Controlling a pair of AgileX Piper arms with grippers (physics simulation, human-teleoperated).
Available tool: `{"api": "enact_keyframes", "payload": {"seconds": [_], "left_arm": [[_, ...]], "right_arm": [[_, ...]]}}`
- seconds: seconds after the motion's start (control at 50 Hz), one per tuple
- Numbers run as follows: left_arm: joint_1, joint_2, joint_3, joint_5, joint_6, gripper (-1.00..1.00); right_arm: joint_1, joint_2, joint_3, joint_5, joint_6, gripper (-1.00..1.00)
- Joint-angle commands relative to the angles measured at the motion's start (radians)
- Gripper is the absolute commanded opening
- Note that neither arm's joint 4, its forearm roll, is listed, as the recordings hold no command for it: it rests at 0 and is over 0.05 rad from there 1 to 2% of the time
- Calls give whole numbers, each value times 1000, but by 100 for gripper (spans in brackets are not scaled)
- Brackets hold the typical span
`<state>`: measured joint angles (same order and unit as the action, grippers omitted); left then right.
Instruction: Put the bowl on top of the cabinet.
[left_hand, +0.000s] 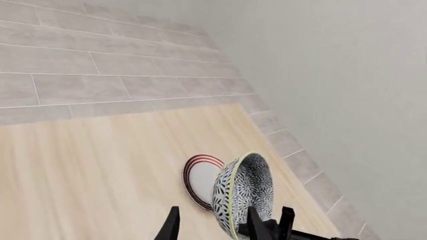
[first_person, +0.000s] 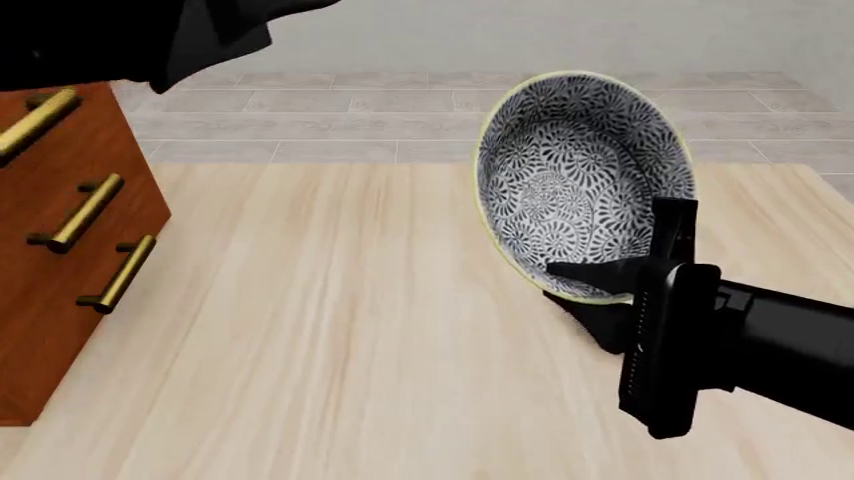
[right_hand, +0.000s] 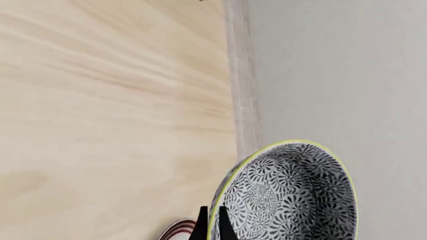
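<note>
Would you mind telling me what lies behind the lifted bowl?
Both wrist views show the red-ringed plate on the table behind the bowl. In the front view the bowl covers it completely.

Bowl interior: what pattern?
Dense black-and-white floral swirls inside the bowl, with a pale yellowish rim; the front view shows it best.

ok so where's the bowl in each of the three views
Front view: the bowl is right of centre, lifted and tipped on edge, its rim pinched by the right end effector.
Left wrist view: bowl low in the picture, beside the plate.
Right wrist view: bowl at the bottom, rim between the fingertips.
Shared landmark: the light wooden table, seen in all three.
</note>
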<state>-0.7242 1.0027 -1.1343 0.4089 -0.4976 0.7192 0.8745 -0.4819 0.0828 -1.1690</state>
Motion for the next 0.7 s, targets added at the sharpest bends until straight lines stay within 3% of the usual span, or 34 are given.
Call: {"api": "enact_keyframes", "payload": {"seconds": [0.02,0.7], "left_arm": [[-2,47,-19,-2,-10,100],[-34,208,30,-52,-50,100]], "right_arm": [[15,5,1,-14,11,-100],[57,53,18,-71,29,-100]]}}
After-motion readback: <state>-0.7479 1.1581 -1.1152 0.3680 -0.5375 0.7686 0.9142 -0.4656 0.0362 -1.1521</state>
